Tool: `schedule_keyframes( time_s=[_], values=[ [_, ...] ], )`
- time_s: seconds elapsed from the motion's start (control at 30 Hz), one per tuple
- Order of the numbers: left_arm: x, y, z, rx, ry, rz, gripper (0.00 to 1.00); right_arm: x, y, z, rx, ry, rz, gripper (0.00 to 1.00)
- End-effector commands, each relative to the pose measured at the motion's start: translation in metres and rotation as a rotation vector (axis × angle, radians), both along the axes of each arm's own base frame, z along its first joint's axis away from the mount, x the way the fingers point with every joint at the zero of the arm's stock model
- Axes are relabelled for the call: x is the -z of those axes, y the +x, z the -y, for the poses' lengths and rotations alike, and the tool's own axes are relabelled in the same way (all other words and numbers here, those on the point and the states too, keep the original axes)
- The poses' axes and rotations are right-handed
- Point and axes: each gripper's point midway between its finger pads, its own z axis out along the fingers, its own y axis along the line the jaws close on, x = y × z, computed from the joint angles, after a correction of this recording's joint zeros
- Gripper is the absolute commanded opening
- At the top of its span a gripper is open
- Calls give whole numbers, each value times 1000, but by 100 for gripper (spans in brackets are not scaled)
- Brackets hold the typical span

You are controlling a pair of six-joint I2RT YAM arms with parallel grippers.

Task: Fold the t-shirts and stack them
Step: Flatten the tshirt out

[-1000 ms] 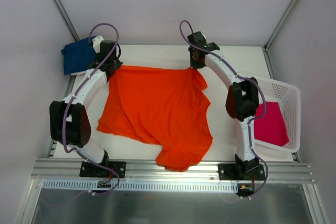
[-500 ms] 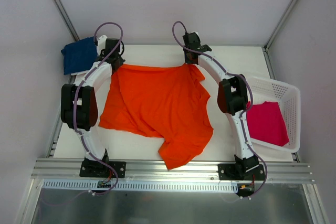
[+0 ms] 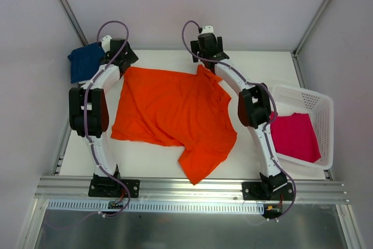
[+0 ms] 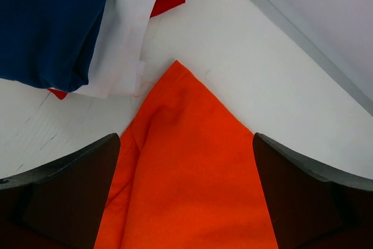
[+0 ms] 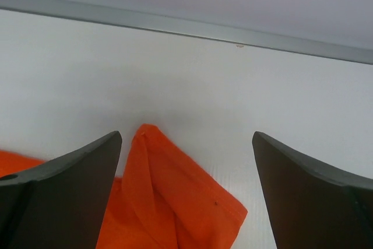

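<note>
Two tees look unfolded from overhead: orange tee (image 3: 175, 115) spread on the table (image 3: 145, 158), pink tee (image 3: 297, 138) in the basket (image 3: 303, 98). Left wrist: my left gripper (image 4: 185, 139) gapes wide over an orange corner, beside the navy, white and red stack (image 4: 58, 27). Right wrist: right gripper (image 5: 186, 136) likewise wide.

Plain colours: orange t-shirt (image 3: 169, 109), navy t-shirt (image 3: 81, 65), magenta-pink t-shirt (image 3: 297, 138); the lattice basket (image 3: 317, 98) and table (image 3: 256, 65) are white.

orange t-shirt (image 3: 175, 115) lies spread on the table (image 3: 268, 65), left end effector (image 3: 127, 62) and right end effector (image 3: 203, 61) at its far corners.
</note>
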Motion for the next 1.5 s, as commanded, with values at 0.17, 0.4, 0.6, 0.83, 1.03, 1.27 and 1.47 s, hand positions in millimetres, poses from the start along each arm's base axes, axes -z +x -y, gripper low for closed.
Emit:
schedule_keyframes(
  time_s=[0.17, 0.4, 0.6, 0.83, 1.03, 1.27, 1.47],
  values=[
    [-93, -35, 28, 105, -80, 200, 99, -84, -71, 16, 132, -72, 97, 99],
    [-114, -108, 35, 133, -151, 257, 99, -43, -125, 80, 249, -33, -85, 99],
    [-122, -164, 54, 227, -214, 297, 99, -3, -122, 107, 254, 207, -256, 99],
    [-134, -205, 69, 339, -189, 339, 99, 22, -91, 86, 177, 648, -387, 99],
    [-151, -224, 62, 382, -93, 355, 99, 25, -81, 79, 180, 817, -381, 98],
    [-164, -235, 61, 420, -37, 372, 99, 40, -84, 77, 251, 914, -386, 98],
    [-146, -234, 59, 418, -27, 327, 99, 50, -82, 70, 272, 1029, -368, 95]
  ],
)
